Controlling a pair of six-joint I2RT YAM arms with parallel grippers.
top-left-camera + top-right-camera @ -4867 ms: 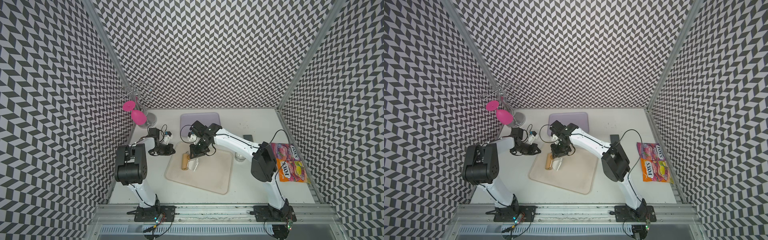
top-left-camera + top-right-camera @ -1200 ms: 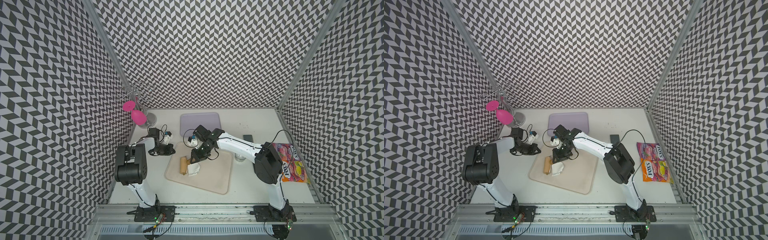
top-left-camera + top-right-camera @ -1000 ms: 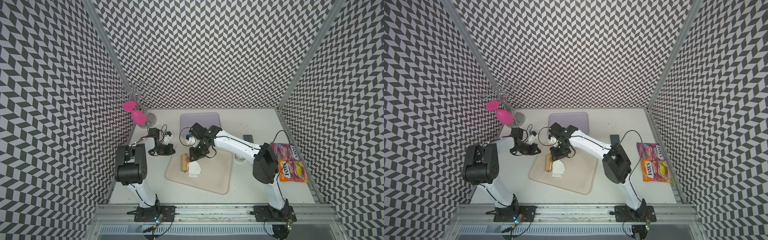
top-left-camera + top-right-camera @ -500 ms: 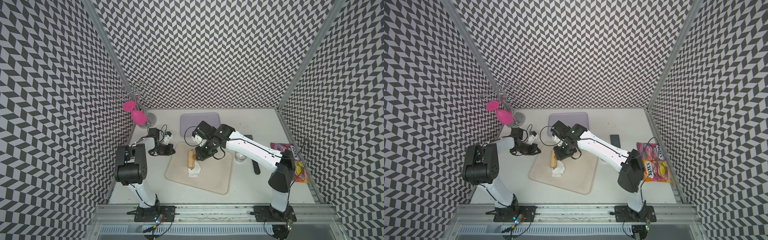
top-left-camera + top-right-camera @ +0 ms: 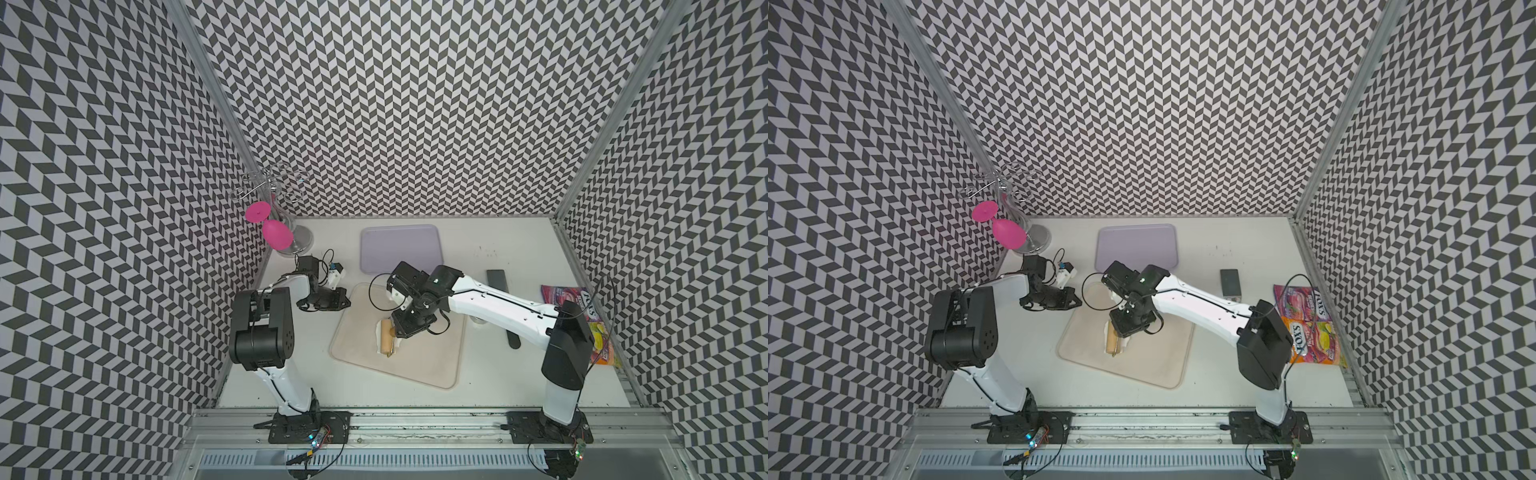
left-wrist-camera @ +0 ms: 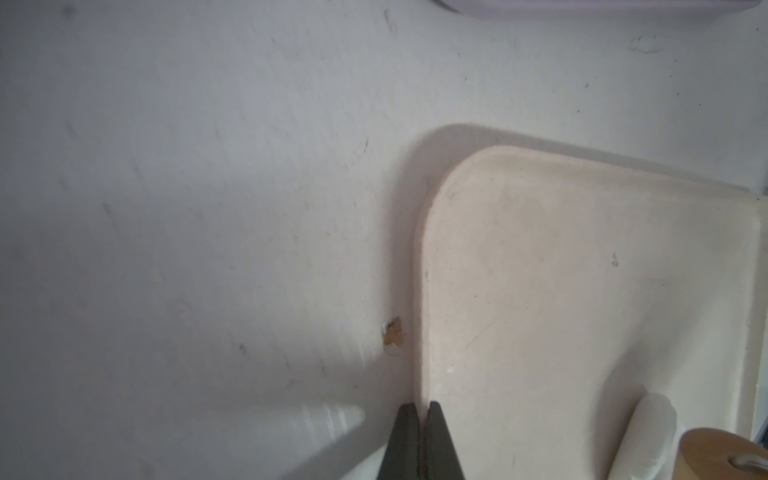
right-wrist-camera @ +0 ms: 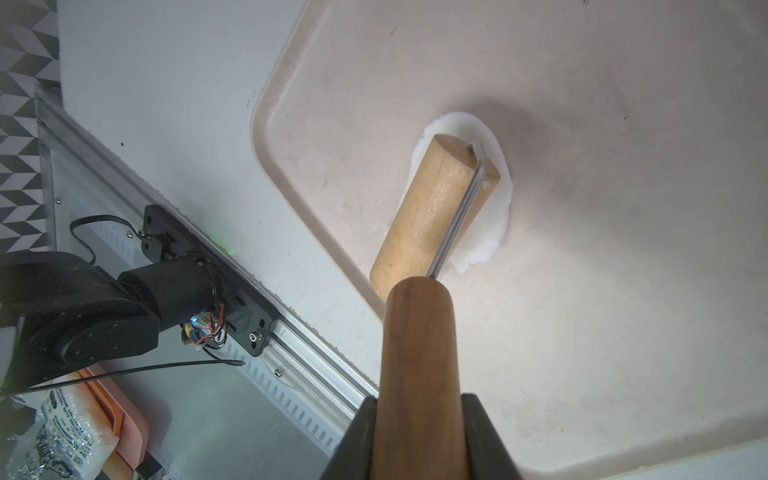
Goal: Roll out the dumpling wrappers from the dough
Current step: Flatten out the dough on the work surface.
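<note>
My right fingers [image 7: 484, 436] are clamped on the rolling-pin handle [image 7: 419, 345]. The roller [image 7: 428, 208] lies across the dough [image 7: 494, 216], a flattened white patch on the beige tray [image 7: 582, 332]. My left fingers [image 6: 405, 444] are pinched together, empty, at the tray's edge over the tabletop [image 6: 208, 166]. Judgement: the dough is soft, light, probably tacky and easily torn. Work it through the pin and lift it only by an edge.

The rolling pin [image 7: 432, 208] and dough [image 7: 497, 208] block the beige tray [image 7: 623, 299], bare elsewhere.
</note>
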